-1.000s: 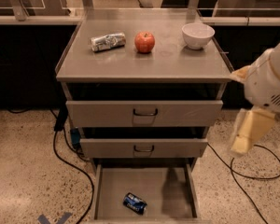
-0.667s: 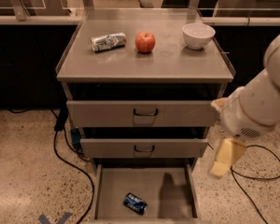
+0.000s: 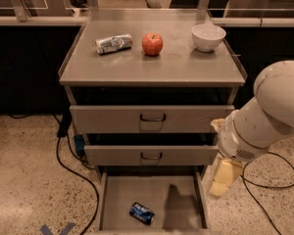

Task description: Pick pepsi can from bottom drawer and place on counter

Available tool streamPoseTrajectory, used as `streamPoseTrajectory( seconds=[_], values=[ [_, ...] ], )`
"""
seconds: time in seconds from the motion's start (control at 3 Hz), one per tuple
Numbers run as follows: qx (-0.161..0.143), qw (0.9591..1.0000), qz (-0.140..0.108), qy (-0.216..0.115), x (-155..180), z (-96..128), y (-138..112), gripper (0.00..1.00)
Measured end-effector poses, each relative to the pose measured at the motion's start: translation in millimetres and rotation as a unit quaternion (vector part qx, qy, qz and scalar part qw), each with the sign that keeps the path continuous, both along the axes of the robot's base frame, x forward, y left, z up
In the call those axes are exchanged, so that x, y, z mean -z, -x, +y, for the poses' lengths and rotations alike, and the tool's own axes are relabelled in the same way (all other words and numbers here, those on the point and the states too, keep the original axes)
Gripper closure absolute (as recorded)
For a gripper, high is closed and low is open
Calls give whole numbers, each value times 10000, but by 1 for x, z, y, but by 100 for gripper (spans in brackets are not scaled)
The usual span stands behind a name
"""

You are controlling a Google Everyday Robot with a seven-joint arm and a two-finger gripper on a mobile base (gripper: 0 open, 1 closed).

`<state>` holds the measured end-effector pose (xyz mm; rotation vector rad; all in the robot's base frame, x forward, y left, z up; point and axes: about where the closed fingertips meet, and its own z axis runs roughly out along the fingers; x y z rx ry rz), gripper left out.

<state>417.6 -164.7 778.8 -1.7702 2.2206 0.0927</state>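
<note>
The pepsi can [image 3: 141, 213] lies on its side on the grey floor of the bottom drawer [image 3: 118, 196], near the drawer's front middle. The drawer is pulled out. My gripper [image 3: 223, 179] hangs at the end of the white arm [image 3: 264, 119], just outside the drawer's right wall, above and to the right of the can and apart from it. It holds nothing that I can see. The counter [image 3: 176, 67] is the grey-beige cabinet top above the three drawers.
On the counter lie a silver-white can [image 3: 113, 43] on its side, a red apple [image 3: 152, 44] and a white bowl [image 3: 208, 36]. The two upper drawers [image 3: 152, 118] are shut. Black cables [image 3: 71, 170] run over the speckled floor left and right of the cabinet.
The arm has swung left and down, bringing the gripper from beside the cabinet's right side to the right edge of the open bottom drawer. The can has not moved.
</note>
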Motion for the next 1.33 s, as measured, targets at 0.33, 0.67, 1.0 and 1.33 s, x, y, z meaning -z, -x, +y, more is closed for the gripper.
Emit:
streamPoseTrajectory(
  seconds=[0.33,0.67,1.0,1.33],
  values=[
    [-73,9997,-32,-229,33,10,11,0],
    [-26,9985,298,-455,91,15,37,0],
    [-44,9978,474,-456,148,30,54,0],
    [-107,9992,361,-166,197,47,66,0]
  ],
)
